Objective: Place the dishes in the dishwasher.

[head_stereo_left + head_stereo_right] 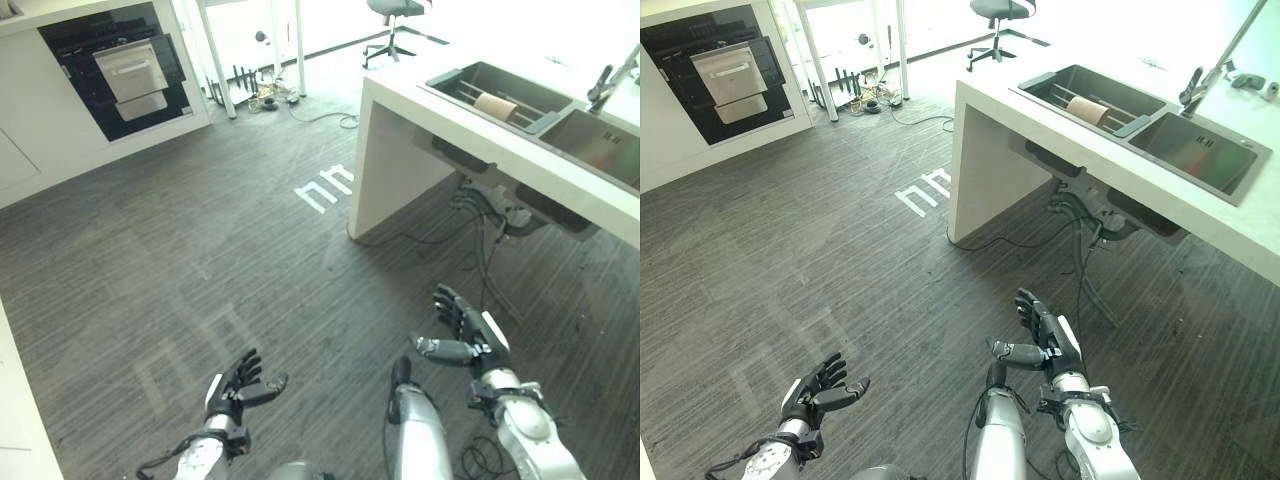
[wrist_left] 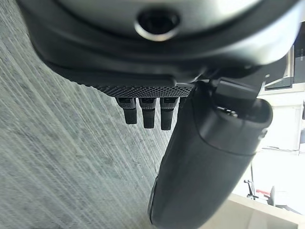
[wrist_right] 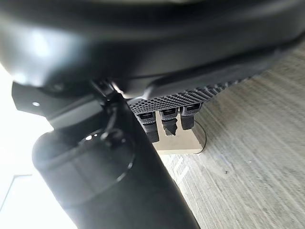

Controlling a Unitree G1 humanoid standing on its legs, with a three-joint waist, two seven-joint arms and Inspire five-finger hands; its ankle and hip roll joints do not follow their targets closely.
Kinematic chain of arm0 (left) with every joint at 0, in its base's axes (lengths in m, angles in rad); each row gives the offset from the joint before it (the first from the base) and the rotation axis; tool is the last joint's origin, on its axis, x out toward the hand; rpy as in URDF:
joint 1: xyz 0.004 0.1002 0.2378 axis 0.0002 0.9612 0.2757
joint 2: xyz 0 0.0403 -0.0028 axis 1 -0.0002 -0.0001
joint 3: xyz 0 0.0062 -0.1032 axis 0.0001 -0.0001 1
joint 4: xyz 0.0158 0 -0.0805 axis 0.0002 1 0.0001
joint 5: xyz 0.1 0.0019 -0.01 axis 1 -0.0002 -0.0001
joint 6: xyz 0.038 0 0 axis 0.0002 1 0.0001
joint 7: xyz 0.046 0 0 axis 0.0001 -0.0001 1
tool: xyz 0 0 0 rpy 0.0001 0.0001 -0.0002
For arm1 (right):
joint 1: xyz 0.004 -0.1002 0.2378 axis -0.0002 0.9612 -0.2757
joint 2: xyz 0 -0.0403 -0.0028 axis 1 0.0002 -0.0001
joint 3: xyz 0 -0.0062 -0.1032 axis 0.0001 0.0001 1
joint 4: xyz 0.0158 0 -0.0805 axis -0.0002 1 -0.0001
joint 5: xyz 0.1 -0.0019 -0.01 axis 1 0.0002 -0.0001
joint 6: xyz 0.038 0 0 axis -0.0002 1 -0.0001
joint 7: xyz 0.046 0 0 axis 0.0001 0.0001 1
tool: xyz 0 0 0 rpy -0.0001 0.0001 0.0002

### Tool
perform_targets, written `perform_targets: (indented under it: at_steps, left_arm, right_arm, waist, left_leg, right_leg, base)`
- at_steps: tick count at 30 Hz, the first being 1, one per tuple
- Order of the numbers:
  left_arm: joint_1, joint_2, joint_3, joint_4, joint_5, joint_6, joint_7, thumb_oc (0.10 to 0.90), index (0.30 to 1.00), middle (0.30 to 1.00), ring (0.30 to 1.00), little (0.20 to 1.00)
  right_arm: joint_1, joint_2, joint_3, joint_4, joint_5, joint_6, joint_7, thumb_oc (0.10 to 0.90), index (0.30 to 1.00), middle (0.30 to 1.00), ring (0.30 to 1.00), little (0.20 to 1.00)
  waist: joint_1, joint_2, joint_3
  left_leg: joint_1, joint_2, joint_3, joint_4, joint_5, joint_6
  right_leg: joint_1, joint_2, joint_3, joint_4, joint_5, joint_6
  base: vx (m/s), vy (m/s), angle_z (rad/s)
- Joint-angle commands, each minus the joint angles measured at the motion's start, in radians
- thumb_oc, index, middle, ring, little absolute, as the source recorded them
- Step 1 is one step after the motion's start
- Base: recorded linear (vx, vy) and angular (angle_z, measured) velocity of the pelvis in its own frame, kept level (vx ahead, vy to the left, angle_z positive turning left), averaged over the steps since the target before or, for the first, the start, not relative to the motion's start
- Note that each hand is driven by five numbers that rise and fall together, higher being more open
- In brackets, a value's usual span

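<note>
The dishwasher (image 1: 125, 70) is a dark built-in unit in the white cabinets at the far left, with a pale front panel standing out of it. A tan cup-like dish (image 1: 495, 105) lies on its side on a rack in the left sink basin (image 1: 450, 80) of the white counter at the far right. Low over the dark floor hangs my left hand (image 1: 240, 385), open and holding nothing. My right hand (image 1: 465, 335) is open too, empty, just in front of the counter. Straight fingers (image 2: 143, 112) show in the left wrist view, and fingers (image 3: 167, 121) in the right wrist view.
The white counter (image 1: 400, 110) juts out at the right, with a second basin (image 1: 600, 145) and a tap (image 1: 610, 85). Cables hang under it. A swivel chair (image 1: 392, 25), table legs (image 1: 220, 60) and loose cables stand at the back. Dark plank floor lies between.
</note>
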Motion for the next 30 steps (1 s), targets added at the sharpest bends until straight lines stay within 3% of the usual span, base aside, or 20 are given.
perform_targets:
  at_steps: [1,3,4,5,7,8,9,10,12,13,14,15,16,18,22,27,30]
  left_arm:
    - [-0.078,0.039,0.013,-0.158,-0.002,-0.078,-0.022,0.800,0.900,0.900,0.900,0.900]
    - [-0.073,0.040,0.005,-0.171,-0.007,-0.078,-0.018,0.800,0.900,0.900,0.900,0.900]
    - [-0.071,0.039,0.002,-0.172,-0.013,-0.082,-0.016,0.800,0.900,0.900,0.900,0.900]
    - [-0.069,0.025,-0.003,-0.168,-0.029,-0.108,-0.013,0.800,0.900,0.900,0.900,0.900]
    - [-0.066,0.015,-0.009,-0.175,-0.020,-0.139,-0.023,0.800,0.900,0.900,0.900,0.900]
    - [-0.057,0.016,-0.018,-0.189,0.008,-0.166,-0.035,0.800,0.900,0.900,0.900,0.900]
    - [-0.058,0.021,-0.023,-0.202,0.020,-0.175,-0.045,0.800,0.900,0.900,0.900,0.900]
    - [-0.063,0.034,-0.014,-0.233,0.040,-0.214,-0.049,0.800,0.900,0.900,0.900,0.900]
    - [-0.054,0.051,0.010,-0.283,0.032,-0.244,-0.035,0.800,0.900,0.900,0.900,0.900]
    - [-0.051,0.054,0.014,-0.291,0.047,-0.277,-0.018,0.800,0.900,0.900,0.900,0.900]
    - [-0.050,0.069,0.044,-0.337,0.063,-0.326,0.064,0.800,0.900,0.900,0.900,0.900]
    - [-0.051,0.074,0.078,-0.387,0.055,-0.348,0.089,0.800,0.900,0.900,0.900,0.900]
    - [-0.044,0.069,0.109,-0.441,0.072,-0.388,0.107,0.800,0.900,0.900,0.900,0.900]
    - [-0.038,0.060,0.133,-0.480,0.102,-0.434,0.102,0.800,0.900,0.900,0.900,0.900]
    - [-0.084,0.084,0.157,-0.518,0.128,-0.498,0.127,0.800,0.900,0.900,0.900,0.900]
    - [-0.133,0.099,0.176,-0.616,0.141,-0.499,0.109,0.800,0.900,0.900,0.900,0.900]
    - [-0.147,0.112,0.196,-0.699,0.146,-0.530,0.095,0.800,0.900,0.900,0.900,0.900]
  right_arm:
    - [-0.119,-0.058,-0.059,-0.080,-0.006,-0.109,-0.058,0.800,0.900,0.900,0.900,0.900]
    - [-0.113,-0.075,-0.070,-0.098,-0.006,-0.123,-0.055,0.800,0.900,0.900,0.900,0.900]
    - [-0.111,-0.080,-0.074,-0.104,-0.003,-0.129,-0.052,0.800,0.900,0.900,0.900,0.900]
    - [-0.111,-0.102,-0.085,-0.125,0.011,-0.144,-0.026,0.800,0.900,0.900,0.900,0.900]
    - [-0.104,-0.118,-0.096,-0.144,0.019,-0.165,-0.003,0.800,0.900,0.900,0.900,0.900]
    - [-0.093,-0.128,-0.108,-0.162,0.023,-0.182,0.011,0.800,0.900,0.900,0.900,0.900]
    - [-0.087,-0.135,-0.118,-0.177,0.026,-0.188,0.013,0.800,0.900,0.900,0.900,0.900]
    - [-0.092,-0.152,-0.139,-0.205,0.045,-0.193,0.024,0.800,0.900,0.900,0.900,0.900]
    - [-0.094,-0.165,-0.157,-0.235,0.065,-0.187,0.046,0.800,0.900,0.900,0.900,0.900]
    - [-0.093,-0.166,-0.159,-0.239,0.066,-0.188,0.047,0.800,0.900,0.900,0.900,0.900]
    - [-0.093,-0.164,-0.165,-0.252,0.069,-0.191,0.061,0.800,0.900,0.900,0.900,0.900]
    - [-0.094,-0.160,-0.163,-0.266,0.062,-0.195,0.064,0.800,0.900,0.900,0.900,0.900]
    - [-0.101,-0.156,-0.160,-0.288,0.068,-0.201,0.080,0.800,0.900,0.900,0.900,0.900]
    - [-0.104,-0.166,-0.167,-0.308,0.096,-0.208,0.095,0.800,0.900,0.900,0.900,0.900]
    - [-0.092,-0.172,-0.198,-0.372,0.123,-0.207,0.123,0.800,0.900,0.900,0.900,0.900]
    - [-0.036,-0.126,-0.257,-0.433,0.145,-0.233,0.106,0.800,0.900,0.900,0.900,0.900]
    - [-0.029,-0.079,-0.261,-0.442,0.131,-0.235,0.072,0.800,0.900,0.900,0.900,0.900]
  waist:
    - [-0.020,0.014,-0.109]
    - [-0.026,0.043,-0.121]
    - [-0.030,0.040,-0.126]
    - [-0.032,0.031,-0.127]
    - [-0.029,0.017,-0.115]
    - [-0.019,-0.008,-0.100]
    - [-0.009,-0.013,-0.080]
    - [0.003,-0.013,-0.063]
    - [0.016,-0.001,-0.055]
    - [0.018,-0.001,-0.053]
    - [0.033,0.025,-0.044]
    - [0.052,0.049,-0.046]
    - [0.076,0.060,-0.048]
    - [0.090,0.060,-0.055]
    - [0.074,0.055,-0.094]
    - [0.048,0.037,-0.129]
    - [0.039,0.052,-0.135]
  left_leg:
    - [0.039,0.086,0.008,-0.037,0.102,-0.082]
    - [0.082,0.146,0.051,-0.037,0.249,-0.131]
    - [0.089,0.152,0.065,-0.037,0.322,-0.146]
    - [0.104,0.161,0.095,0.027,0.521,-0.202]
    - [0.014,0.162,0.097,0.226,0.563,-0.219]
    - [-0.112,0.156,0.083,0.394,0.567,-0.209]
    - [-0.215,0.174,0.070,0.467,0.533,-0.193]
    - [-0.280,0.158,0.073,0.312,0.496,-0.150]
    - [-0.242,0.156,0.083,0.115,0.502,-0.144]
    - [-0.235,0.155,0.085,0.086,0.505,-0.143]
    - [-0.273,0.167,0.043,-0.037,0.500,-0.148]
    - [-0.353,0.178,-0.025,-0.037,0.445,-0.151]
    - [-0.422,0.170,-0.116,-0.037,0.440,-0.163]
    - [-0.447,0.172,-0.131,-0.037,0.440,-0.170]
    - [-0.396,0.167,-0.110,-0.037,0.356,-0.144]
    - [-0.352,0.114,-0.106,-0.037,0.315,-0.091]
    - [-0.324,0.079,-0.119,-0.037,0.297,-0.052]
  right_leg:
    - [0.065,0.003,0.007,-0.070,0.045,0.063]
    - [0.103,0.051,-0.008,-0.070,-0.005,0.028]
    - [0.110,0.056,-0.003,-0.070,-0.017,0.014]
    - [0.155,0.089,0.034,-0.070,-0.065,-0.033]
    - [0.193,0.106,0.068,-0.070,-0.090,-0.065]
    - [0.226,0.104,0.099,-0.070,-0.107,-0.086]
    - [0.257,0.113,0.110,-0.070,-0.119,-0.091]
    - [0.271,0.129,0.147,-0.070,-0.133,-0.076]
    - [0.287,0.146,0.171,-0.070,-0.152,-0.060]
    - [0.291,0.147,0.175,-0.070,-0.154,-0.058]
    - [0.308,0.179,0.202,-0.070,-0.171,-0.041]
    - [0.317,0.207,0.221,-0.070,-0.188,-0.031]
    - [0.338,0.230,0.250,-0.070,-0.207,-0.029]
    - [0.366,0.238,0.263,-0.070,-0.230,-0.029]
    - [0.392,0.190,0.258,-0.070,-0.238,0.002]
    - [0.413,0.143,0.262,-0.070,-0.148,0.038]
    - [0.443,0.148,0.241,-0.067,0.000,0.052]
  base:
    - [0.32,-0.189,0.05]
    - [0.32,-0.208,0.10]
    - [0.45,-0.333,-0.20]
    - [0.42,-0.317,-0.41]
    - [0.38,-0.267,-0.92]
    - [0.30,-0.183,-0.83]
    - [0.40,-0.063,-0.68]
    - [0.33,0.062,-0.57]
    - [0.31,0.132,-0.80]
    - [0.29,0.204,-1.04]
    - [0.32,0.239,-1.26]
    - [0.46,0.317,-1.32]
    - [0.43,0.225,-1.16]
    - [0.29,0.147,-1.02]
    - [0.27,0.225,-0.88]
    - [0.24,0.231,0.14]
    - [0.22,0.271,0.21]
